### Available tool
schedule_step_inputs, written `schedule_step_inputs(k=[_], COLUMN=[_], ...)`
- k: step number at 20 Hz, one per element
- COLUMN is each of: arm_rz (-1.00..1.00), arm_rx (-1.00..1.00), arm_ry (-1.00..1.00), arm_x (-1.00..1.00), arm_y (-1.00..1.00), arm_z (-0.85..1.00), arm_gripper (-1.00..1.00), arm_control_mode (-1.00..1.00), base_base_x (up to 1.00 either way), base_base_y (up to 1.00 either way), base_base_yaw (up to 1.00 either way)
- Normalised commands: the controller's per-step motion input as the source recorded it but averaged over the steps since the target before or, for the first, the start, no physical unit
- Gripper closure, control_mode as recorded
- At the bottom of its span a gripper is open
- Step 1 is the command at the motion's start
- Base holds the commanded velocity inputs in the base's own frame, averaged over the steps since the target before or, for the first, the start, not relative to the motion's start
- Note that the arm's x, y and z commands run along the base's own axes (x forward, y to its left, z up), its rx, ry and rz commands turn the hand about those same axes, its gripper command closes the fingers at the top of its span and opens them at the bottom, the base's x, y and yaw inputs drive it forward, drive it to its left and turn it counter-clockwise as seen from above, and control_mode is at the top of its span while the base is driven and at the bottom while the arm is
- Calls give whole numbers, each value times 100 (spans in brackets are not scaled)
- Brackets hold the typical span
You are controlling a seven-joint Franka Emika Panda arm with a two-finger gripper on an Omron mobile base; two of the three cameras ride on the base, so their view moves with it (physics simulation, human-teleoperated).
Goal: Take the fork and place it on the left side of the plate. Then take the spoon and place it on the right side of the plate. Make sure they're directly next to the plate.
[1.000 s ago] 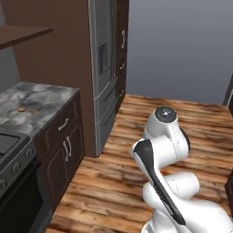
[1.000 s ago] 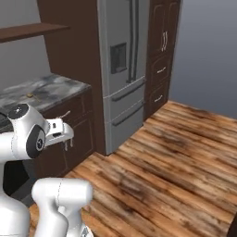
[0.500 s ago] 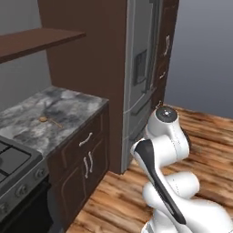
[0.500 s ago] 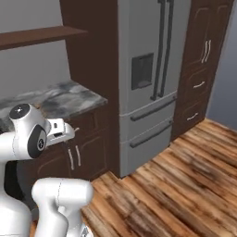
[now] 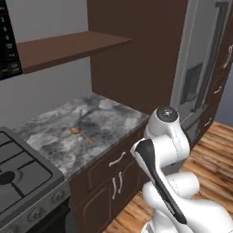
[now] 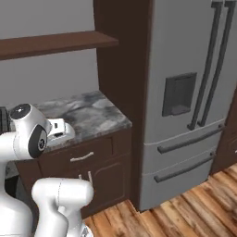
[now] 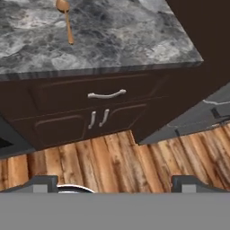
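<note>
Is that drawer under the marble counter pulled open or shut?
Shut: the drawer front sits flush with the cabinet doors below the counter.

A grey marbled counter (image 5: 100, 120) tops dark brown cabinets: 1 drawer (image 7: 105, 94) with a curved pale handle above 2 doors (image 7: 99, 119) with upright handles. To the left sits a black stove (image 5: 22, 175) with knobs along its front edge. A brown shelf (image 5: 63, 48) hangs on the grey wall above the counter. To the right, past a tall brown panel (image 6: 122, 60), stands a steel fridge (image 6: 194, 92) with 2 long upright handles, a dispenser recess and 2 drawers below. The floor (image 7: 126, 161) is striped wood planks.
</note>
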Motion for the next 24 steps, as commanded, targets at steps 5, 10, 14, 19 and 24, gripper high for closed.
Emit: schedule_step_inputs(k=[5,10,14,19,24], arm_rz=[0,0,0,0,0], arm_rx=[0,0,0,0,0], arm_ry=[0,0,0,0,0], arm_x=[0,0,0,0,0], arm_y=[0,0,0,0,0], arm_z=[0,0,0,0,0], arm_gripper=[-100,-100,-100,-100,-100], arm_control_mode=[100,100,100,100,100], base_base_x=[83,68,57,55,76], base_base_y=[23,15,-27,-5,-18], base_base_yaw=[42,41,27,9,9])
